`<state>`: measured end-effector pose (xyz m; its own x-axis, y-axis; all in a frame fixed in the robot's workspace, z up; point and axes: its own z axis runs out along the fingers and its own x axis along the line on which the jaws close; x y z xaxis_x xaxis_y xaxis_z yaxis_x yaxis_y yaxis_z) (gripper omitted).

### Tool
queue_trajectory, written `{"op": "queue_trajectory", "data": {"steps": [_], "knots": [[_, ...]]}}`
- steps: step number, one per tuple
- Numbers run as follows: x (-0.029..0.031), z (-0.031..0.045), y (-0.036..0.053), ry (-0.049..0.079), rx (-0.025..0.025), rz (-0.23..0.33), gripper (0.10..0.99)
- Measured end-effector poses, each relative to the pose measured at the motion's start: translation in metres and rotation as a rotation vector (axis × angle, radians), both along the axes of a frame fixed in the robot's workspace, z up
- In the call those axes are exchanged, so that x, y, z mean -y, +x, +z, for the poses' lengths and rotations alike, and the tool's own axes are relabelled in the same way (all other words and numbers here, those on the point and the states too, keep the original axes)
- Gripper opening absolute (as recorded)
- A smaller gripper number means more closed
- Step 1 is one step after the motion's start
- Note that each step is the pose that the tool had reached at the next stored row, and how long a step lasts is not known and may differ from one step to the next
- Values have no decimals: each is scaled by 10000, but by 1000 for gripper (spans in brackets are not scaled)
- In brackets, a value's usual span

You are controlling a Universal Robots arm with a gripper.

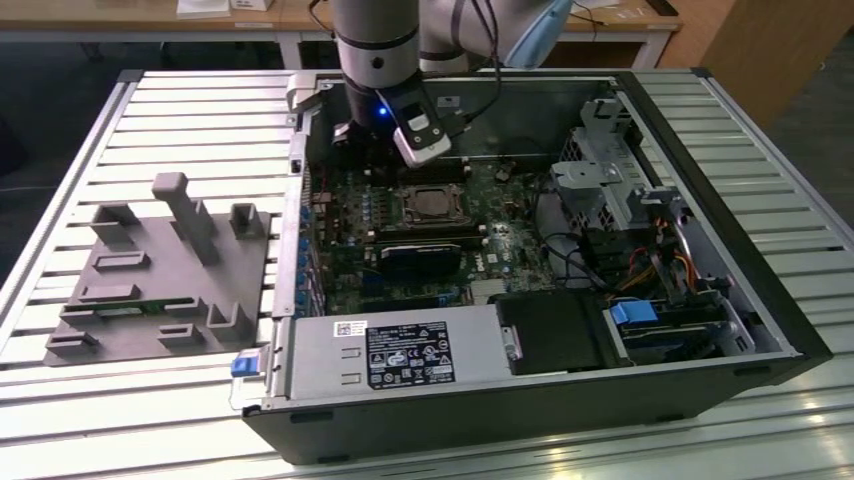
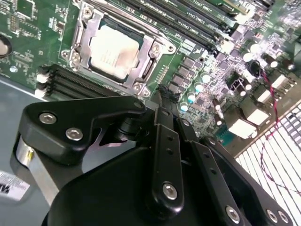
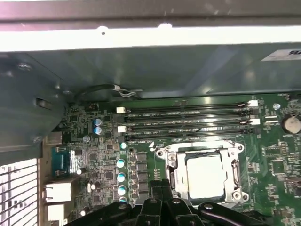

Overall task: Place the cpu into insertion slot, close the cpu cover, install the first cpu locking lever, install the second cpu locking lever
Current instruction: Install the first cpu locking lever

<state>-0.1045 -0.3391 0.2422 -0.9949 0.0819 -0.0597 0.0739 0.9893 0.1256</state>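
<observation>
Silver-beige square cpu (image 2: 114,51) is seated in the black-framed insertion slot (image 3: 177,181) under the silvery cpu cover (image 2: 86,42). Nearby, the black claw (image 2: 162,94) seems closed and empty; the cpu cover could be scraped by a skewed descent.

We find the cpu (image 2: 115,52), a pale silver square, seated flat in the insertion slot (image 3: 178,178). The cpu cover (image 3: 232,175), a silvery metal frame, lies closed flat over it, framing its top.

One cpu (image 3: 204,175), one cpu cover (image 3: 202,146), perhaps eight memory slots (image 3: 188,118), one motherboard (image 3: 277,160).
</observation>
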Motion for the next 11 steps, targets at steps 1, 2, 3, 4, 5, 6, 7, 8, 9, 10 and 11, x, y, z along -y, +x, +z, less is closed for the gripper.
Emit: {"op": "queue_trajectory", "data": {"steps": [1,2,3,4,5,6,7,8,9,10,11], "knots": [[0,22,0,1,0,0,106],[0,44,0,4,1,0,106],[0,63,0,5,1,-1,106],[0,75,0,10,0,-1,106],[0,77,0,28,1,-1,106],[0,76,-2,73,2,0,106],[0,77,-11,139,1,-1,106],[0,77,-24,213,0,-1,106],[1,77,-36,289,1,-2,106],[1,77,-46,369,2,-1,106],[1,77,-57,447,1,0,106]]}}
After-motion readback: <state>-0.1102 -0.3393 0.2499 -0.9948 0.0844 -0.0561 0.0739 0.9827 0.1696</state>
